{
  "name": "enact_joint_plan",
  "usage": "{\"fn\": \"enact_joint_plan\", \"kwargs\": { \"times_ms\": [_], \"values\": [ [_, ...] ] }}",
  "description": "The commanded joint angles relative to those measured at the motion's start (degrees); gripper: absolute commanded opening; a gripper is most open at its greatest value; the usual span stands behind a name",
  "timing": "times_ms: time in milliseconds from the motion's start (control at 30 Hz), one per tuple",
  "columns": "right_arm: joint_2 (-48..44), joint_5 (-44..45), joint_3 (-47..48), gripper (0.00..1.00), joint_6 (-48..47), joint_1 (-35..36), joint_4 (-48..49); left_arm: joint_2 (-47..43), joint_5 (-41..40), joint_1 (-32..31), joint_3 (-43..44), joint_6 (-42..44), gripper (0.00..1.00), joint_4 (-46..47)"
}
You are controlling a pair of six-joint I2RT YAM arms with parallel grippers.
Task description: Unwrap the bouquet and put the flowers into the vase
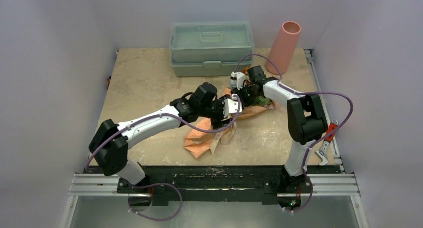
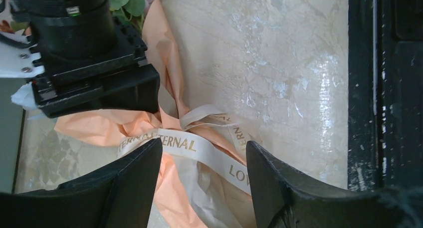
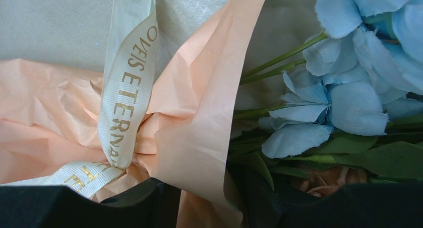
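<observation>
This is a robot test cell in a lab. Plain pale walls box in a stone-patterned table at nine, twelve and three o'clock. Two robot arms, the left and the right, trail purple cables and are bolted to a metal rail at six o'clock.

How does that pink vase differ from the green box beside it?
The vase is salmon pink, tall and round; the box is grey-green, low, wide and rectangular. The vase's mouth is open; the box's lid is shut, with a handle on top. Both stand at the far edge of the table.
</observation>
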Motion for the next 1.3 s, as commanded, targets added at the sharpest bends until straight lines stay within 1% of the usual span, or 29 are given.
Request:
{"fn": "enact_joint_plan", "kwargs": {
  "times_ms": [0, 100, 233, 333, 500, 600, 733, 800, 833, 1267],
  "values": [
    [1.06, 1.25, 0.63, 0.51, 0.71, 0.52, 0.51, 3.49, -2.36, -0.4, 1.35, 11.28, 0.61, 1.64],
    [1.4, 1.23, 1.07, 0.5, 0.62, 0.51, 0.42, 5.91, -2.39, -0.29, 1.23, 13.58, 0.61, 3.41],
    [1.65, 1.23, 1.45, 0.51, 0.4, 0.46, 0.26, 9.43, -2.67, -0.29, 1.78, 13.73, 0.6, 4.5],
    [1.61, 1.15, 1.39, 0.5, 0.11, 0.47, 0.12, 10.51, -3.68, -0.29, 1.57, 12.98, 0.56, 6.65],
    [1.59, 1.13, 1.19, 0.5, -0.29, 0.52, 0.11, 11.38, -3.93, 0.25, 2.4, 10.52, 0.38, 8.83],
    [1.61, 1.14, 0.93, 0.5, -0.52, 0.5, 0.35, 11.84, -3.06, 0.94, 4.16, 8.02, 0.3, 8.67],
    [1.7, 1.29, 0.58, 0.5, -0.65, 0.48, 0.74, 12.63, -2.03, 2.39, 6.23, 2.87, 0.14, 8.81],
    [1.79, 1.4, 0.41, 0.5, -0.69, 0.51, 0.84, 12.77, -1.85, 2.94, 7.2, 1.62, 0.04, 8.11],
    [1.79, 1.4, 0.35, 0.5, -0.67, 0.51, 0.88, 12.65, -1.89, 3.07, 7.32, 1.47, 0.0, 7.87],
    [3.17, 4.54, -0.83, 0.5, -2.61, 0.52, 1.69, 5.71, -4.97, 5.42, 6.65, -3.48, 0.0, 9.98]
  ]
}}
